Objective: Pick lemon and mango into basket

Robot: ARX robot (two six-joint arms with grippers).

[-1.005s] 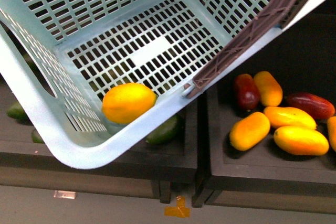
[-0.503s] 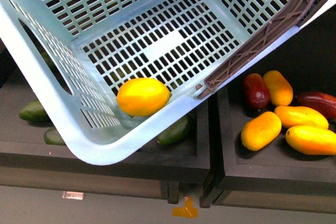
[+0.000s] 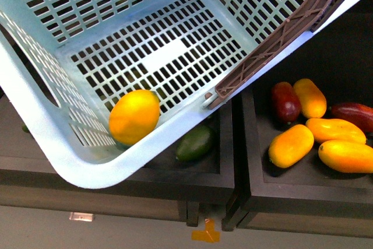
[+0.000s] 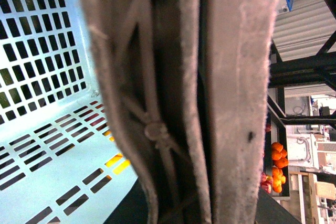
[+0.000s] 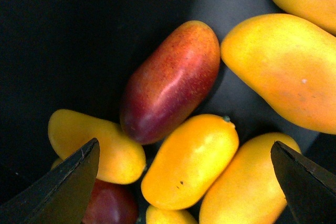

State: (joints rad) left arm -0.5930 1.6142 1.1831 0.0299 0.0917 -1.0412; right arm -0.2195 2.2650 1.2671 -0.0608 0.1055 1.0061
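Blue-green slotted plastic fills most of the front view. The basket is tilted, with one corner lowest and nearest the camera. The lemon lies inside the basket, on the lattice floor in that low corner and against the wall. A brown handle runs slantwise along the basket's rim. A dark green fruit lies just under the basket's near edge. Beside the basket and outside it, a dark crate holds several yellow-orange fruits and two dark red fruits.

In the left wrist view the handle is very close and blurred, with the basket's wall behind it. The left gripper's fingertips show at the bottom edge, on either side of the handle, but I cannot tell whether it is spread or clamped.

The right gripper is over the fruit pile outside the basket. Its two dark fingertips are spread wide and pinch nothing. The mango, red shading to orange, lies outside the basket among the yellow-orange fruits. It touches its neighbours and is clear of both fingertips.
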